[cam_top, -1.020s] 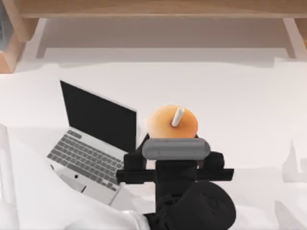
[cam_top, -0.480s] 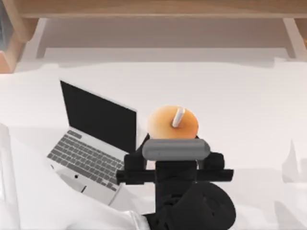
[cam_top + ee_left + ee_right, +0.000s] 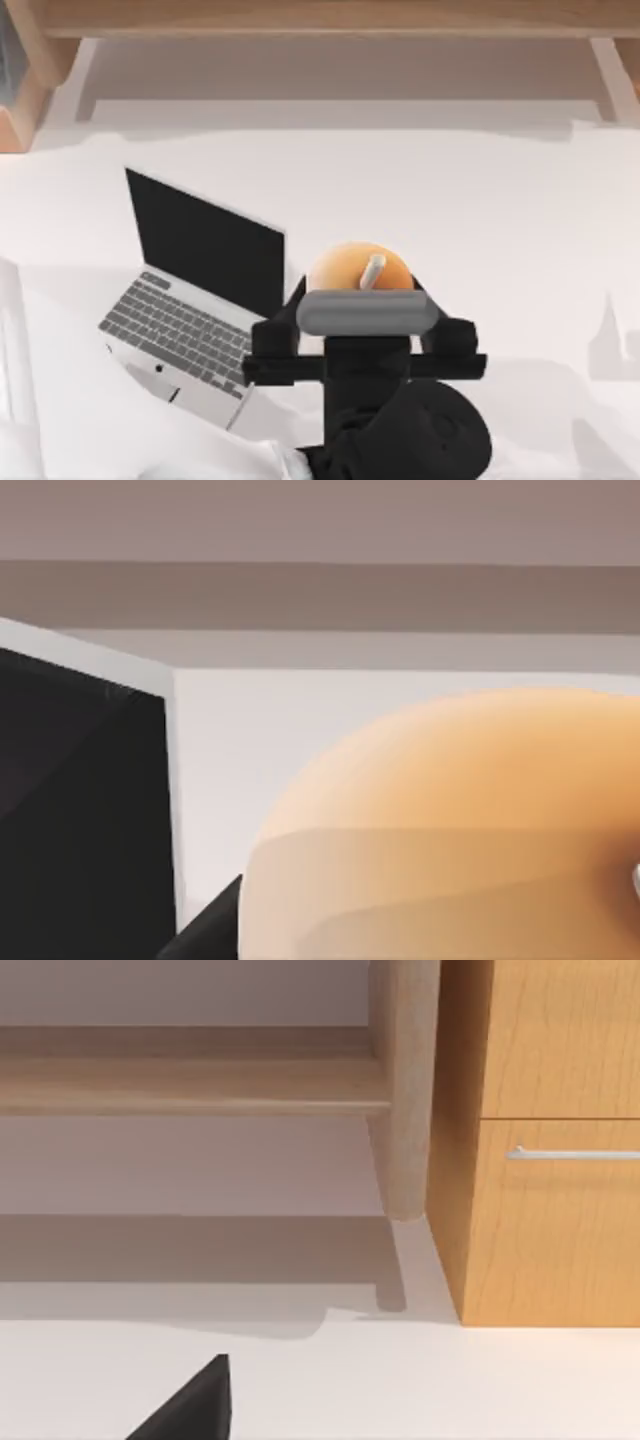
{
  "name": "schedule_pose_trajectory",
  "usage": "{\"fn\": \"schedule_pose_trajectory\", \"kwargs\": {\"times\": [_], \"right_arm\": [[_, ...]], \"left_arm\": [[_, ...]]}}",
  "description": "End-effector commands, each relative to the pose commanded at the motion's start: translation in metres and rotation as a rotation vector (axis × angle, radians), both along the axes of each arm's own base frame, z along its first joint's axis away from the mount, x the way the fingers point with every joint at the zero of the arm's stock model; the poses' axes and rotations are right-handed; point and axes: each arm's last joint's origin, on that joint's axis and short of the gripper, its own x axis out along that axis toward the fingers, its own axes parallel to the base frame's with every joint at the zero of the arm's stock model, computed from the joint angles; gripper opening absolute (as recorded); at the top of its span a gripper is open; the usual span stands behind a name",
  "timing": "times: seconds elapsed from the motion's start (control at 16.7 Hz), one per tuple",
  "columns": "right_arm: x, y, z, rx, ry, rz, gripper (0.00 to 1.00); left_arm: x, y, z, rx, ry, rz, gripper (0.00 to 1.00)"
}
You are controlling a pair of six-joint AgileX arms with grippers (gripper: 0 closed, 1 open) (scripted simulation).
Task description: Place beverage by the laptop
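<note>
The beverage (image 3: pixel 358 268), a cup with an orange dome lid and a short white straw, stands just right of the laptop's black screen. The slim silver laptop (image 3: pixel 185 325) sits open at the table's left, its keyboard facing the front edge. My left gripper (image 3: pixel 362 296) reaches in from the front and is open around the beverage, one black finger at each side of the lid; the cup's body is hidden under the wrist. In the left wrist view the orange lid (image 3: pixel 470 810) looms close, with the laptop screen (image 3: pixel 70 810) beside it. My right gripper (image 3: pixel 190 1405) is parked off to the side.
A wooden shelf (image 3: pixel 320 20) runs along the back of the white table (image 3: pixel 500 220). The right wrist view faces a wooden cabinet with a metal handle (image 3: pixel 550 1155) and a round wooden leg (image 3: pixel 405 1090).
The beverage's lid has shifted a little toward the front edge and looks smaller, so the cup has sunk lower in my left gripper. The laptop has not moved.
</note>
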Motion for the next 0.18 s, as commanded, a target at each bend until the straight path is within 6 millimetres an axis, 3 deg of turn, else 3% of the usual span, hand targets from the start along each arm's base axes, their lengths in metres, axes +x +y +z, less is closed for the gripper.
{"fn": "schedule_pose_trajectory", "kwargs": {"times": [0.18], "right_arm": [[0.0, 0.0, 0.0, 0.0, 0.0, 0.0, 1.0]], "left_arm": [[0.0, 0.0, 0.0, 0.0, 0.0, 0.0, 1.0]]}}
